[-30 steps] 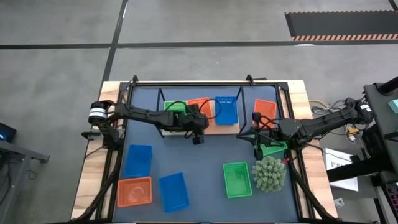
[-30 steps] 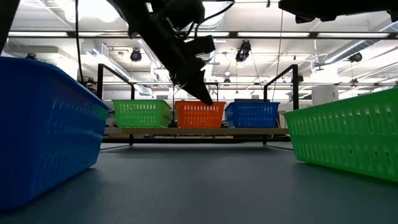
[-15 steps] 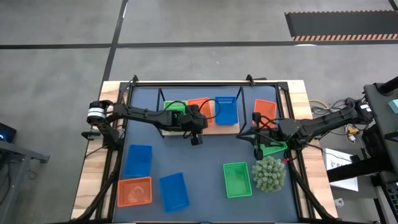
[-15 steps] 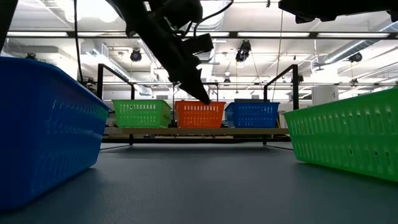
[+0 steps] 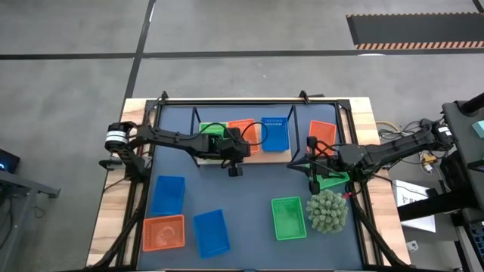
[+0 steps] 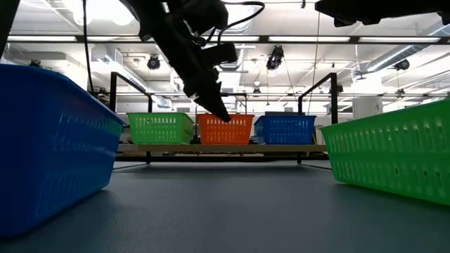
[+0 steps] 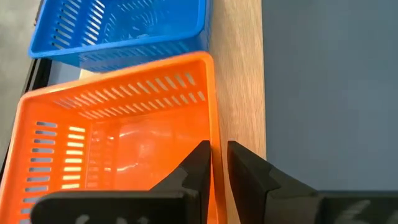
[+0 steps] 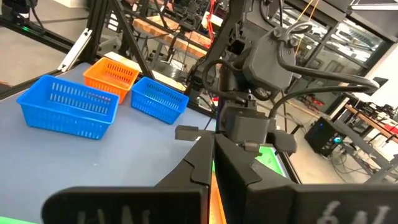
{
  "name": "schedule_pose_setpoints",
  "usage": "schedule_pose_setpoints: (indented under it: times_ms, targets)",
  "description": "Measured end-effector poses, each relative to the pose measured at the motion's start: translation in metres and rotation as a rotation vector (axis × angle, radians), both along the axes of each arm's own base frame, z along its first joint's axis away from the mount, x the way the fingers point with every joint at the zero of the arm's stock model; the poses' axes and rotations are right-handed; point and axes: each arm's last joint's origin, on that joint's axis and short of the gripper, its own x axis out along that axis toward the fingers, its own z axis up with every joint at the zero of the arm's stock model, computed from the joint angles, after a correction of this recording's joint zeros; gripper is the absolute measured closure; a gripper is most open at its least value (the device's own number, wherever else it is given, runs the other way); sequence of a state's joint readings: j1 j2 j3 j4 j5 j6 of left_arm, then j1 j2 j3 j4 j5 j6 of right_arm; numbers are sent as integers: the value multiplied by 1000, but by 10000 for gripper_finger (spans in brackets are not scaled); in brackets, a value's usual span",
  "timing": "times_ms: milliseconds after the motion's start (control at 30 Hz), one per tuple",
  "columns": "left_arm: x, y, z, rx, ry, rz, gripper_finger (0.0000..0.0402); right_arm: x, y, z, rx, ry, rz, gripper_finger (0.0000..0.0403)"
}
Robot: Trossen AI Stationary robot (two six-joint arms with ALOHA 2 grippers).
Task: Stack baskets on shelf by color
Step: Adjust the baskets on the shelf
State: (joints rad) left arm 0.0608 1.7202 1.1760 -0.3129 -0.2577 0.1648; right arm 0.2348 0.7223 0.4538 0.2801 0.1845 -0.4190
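On the light-wood shelf at the far middle stand a green basket, an orange basket and a blue basket side by side. My left gripper reaches in from the table's left and is closing on the orange basket. My right gripper is shut on nothing and hovers at the right, above a green basket. More baskets rest on the dark-blue mat: blue, orange, blue, green, and orange at the far right. My left gripper does not yet hold the orange basket by the rim of its near wall. One finger is inside the basket and the other outside it. The fingers slant down from the table's left. The basket's bottom rests on the shelf.
A round spiky green plant ball sits on the mat at the near right, next to the green basket. A black frame runs round the mat. The mat's middle is bare.
My left gripper has turned a little at the wrist over the orange basket. In the low view its tip has shifted slightly toward the table's left.
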Motion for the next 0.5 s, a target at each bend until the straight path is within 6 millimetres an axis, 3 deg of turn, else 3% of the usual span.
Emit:
schedule_pose_setpoints:
  times_ms: [500]
  targets:
    - [-6,0,-1,0,63,-7,364,0,0,-1,-4,14,-1,394]
